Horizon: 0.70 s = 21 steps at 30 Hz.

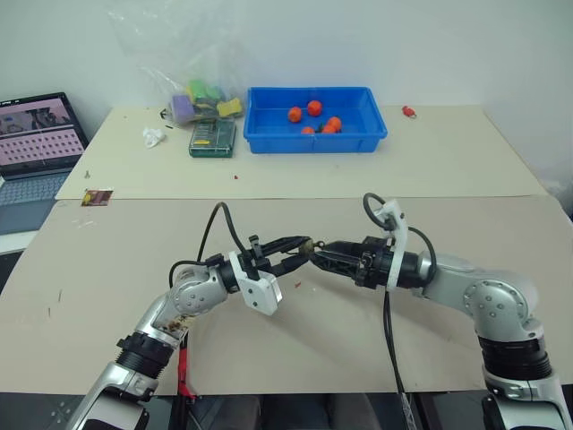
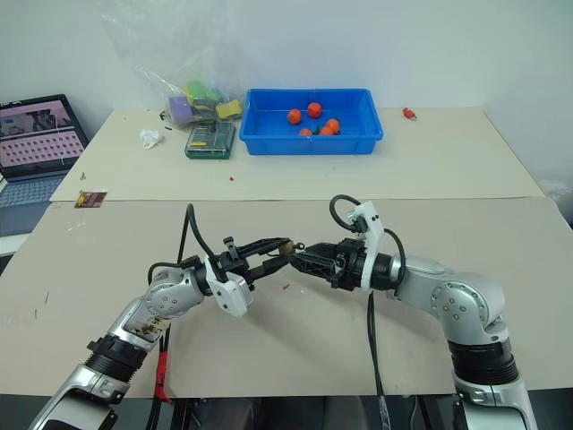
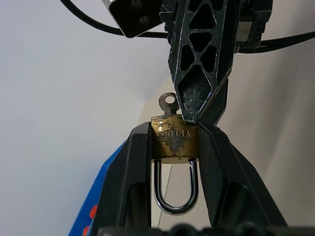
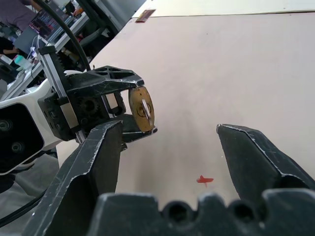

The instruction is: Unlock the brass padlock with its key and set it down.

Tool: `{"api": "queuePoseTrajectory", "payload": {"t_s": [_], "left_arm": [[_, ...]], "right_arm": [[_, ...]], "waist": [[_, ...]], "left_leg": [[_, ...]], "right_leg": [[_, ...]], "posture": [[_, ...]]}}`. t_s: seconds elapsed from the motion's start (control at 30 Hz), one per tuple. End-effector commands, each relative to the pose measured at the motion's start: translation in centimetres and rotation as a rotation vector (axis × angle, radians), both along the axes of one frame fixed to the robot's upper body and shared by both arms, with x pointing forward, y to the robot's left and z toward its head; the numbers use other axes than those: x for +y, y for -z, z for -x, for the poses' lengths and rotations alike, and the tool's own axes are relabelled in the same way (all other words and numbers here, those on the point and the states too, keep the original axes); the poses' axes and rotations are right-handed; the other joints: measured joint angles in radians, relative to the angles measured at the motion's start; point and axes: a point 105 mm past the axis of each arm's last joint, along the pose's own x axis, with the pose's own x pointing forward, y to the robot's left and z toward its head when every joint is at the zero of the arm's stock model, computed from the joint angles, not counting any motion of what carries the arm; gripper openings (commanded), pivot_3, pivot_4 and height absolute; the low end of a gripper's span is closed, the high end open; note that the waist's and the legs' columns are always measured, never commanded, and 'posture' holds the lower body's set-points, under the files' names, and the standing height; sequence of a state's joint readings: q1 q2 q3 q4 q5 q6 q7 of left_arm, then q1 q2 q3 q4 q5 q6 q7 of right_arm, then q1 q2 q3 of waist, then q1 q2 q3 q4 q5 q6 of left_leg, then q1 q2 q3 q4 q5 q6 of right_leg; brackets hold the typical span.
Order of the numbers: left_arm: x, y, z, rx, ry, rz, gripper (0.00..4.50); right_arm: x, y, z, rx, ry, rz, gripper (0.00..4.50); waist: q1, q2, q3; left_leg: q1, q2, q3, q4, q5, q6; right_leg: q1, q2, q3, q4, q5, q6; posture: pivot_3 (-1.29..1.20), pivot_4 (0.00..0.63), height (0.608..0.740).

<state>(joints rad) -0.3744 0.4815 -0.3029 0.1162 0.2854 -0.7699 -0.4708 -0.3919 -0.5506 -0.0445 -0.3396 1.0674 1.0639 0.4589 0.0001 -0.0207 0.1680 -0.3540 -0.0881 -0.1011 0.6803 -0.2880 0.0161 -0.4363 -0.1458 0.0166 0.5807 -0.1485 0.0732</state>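
My left gripper (image 3: 174, 130) is shut on the brass padlock (image 3: 174, 140), pinching its body between both fingers, with the silver shackle (image 3: 176, 196) pointing back toward the wrist. The key (image 3: 170, 102) sticks out of the padlock's bottom face; its small ringed head shows. My right gripper (image 4: 170, 128) is open and faces the padlock (image 4: 140, 108) head on, and one of its fingers (image 3: 199, 59) reaches the padlock's face beside the key. In the left eye view the two grippers meet tip to tip above the table's middle, around the padlock (image 1: 307, 242).
A blue bin (image 1: 269, 121) holding orange-red balls stands at the back, with a green box (image 1: 212, 136) and a plastic bag of toys (image 1: 201, 98) to its left. A laptop (image 1: 31, 143) sits far left. A small red scrap (image 4: 204, 180) lies on the table under the grippers.
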Motion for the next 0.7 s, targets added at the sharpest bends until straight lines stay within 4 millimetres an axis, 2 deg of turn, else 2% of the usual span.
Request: {"api": "queuePoseTrajectory", "payload": {"t_s": [0.03, 0.17, 0.33, 0.37, 0.43, 0.67, 0.7], "left_arm": [[-0.3, -0.8, 0.5, -0.032, 0.044, 0.017, 0.82], [-0.4, -0.6, 0.5, -0.029, 0.054, 0.011, 0.82], [-0.9, -1.1, 0.4, -0.05, 0.076, 0.016, 0.82], [-0.9, -1.2, 0.3, -0.052, 0.075, 0.018, 0.82], [-0.9, -1.3, 0.1, -0.052, 0.073, 0.021, 0.82], [-0.7, -0.2, 0.0, -0.03, 0.062, 0.011, 0.82], [-0.7, -0.2, 0.0, -0.028, 0.062, 0.012, 0.82]], "right_arm": [[0.3, -1.5, 0.1, -0.061, -0.021, -0.026, 3.65], [0.4, -1.4, 0.2, -0.056, -0.03, -0.024, 3.65], [0.6, -0.4, 0.6, -0.031, -0.059, 0.017, 3.65], [0.6, -0.2, 0.7, -0.029, -0.066, 0.029, 3.26], [0.6, 0.5, 0.8, -0.023, -0.069, 0.069, 2.95], [0.5, 1.6, 0.7, -0.007, -0.051, 0.097, 0.54], [0.4, 1.6, 0.7, -0.008, -0.048, 0.098, 0.33]], "waist": [[0.0, 0.0, 0.0], [0.0, 0.0, 0.0], [0.0, 0.0, 0.0], [0.0, 0.0, 0.0], [-0.001, 0.0, 0.0], [-0.002, 0.0, 0.0], [-0.002, 0.0, 0.0]], "left_leg": [[0.0, 0.0, 0.0, 0.0, 0.0, 0.0], [0.0, 0.0, 0.0, 0.0, 0.0, 0.0], [0.0, 0.0, 0.0, 0.0, 0.0, 0.0], [0.0, 0.0, 0.0, 0.0, 0.0, 0.0], [0.0, 0.0, 0.0, 0.0, 0.0, 0.0], [0.0, 0.0, 0.0, 0.0, 0.0, 0.0], [0.0, 0.0, 0.0, 0.0, 0.0, 0.0]], "right_leg": [[0.0, 0.0, 0.0, 0.0, 0.0, 0.0], [0.0, 0.0, 0.0, 0.0, 0.0, 0.0], [0.0, 0.0, 0.0, 0.0, 0.0, 0.0], [0.0, 0.0, 0.0, 0.0, 0.0, 0.0], [0.0, 0.0, 0.0, 0.0, 0.0, 0.0], [0.0, 0.0, 0.0, 0.0, 0.0, 0.0], [0.0, 0.0, 0.0, 0.0, 0.0, 0.0]], "posture": [[0.0, 0.15, 0.74], [0.0, 0.15, 0.74], [0.0, 0.15, 0.74], [0.0, 0.15, 0.74], [0.0, 0.15, 0.74], [0.0, 0.15, 0.74], [0.0, 0.15, 0.74]]}}
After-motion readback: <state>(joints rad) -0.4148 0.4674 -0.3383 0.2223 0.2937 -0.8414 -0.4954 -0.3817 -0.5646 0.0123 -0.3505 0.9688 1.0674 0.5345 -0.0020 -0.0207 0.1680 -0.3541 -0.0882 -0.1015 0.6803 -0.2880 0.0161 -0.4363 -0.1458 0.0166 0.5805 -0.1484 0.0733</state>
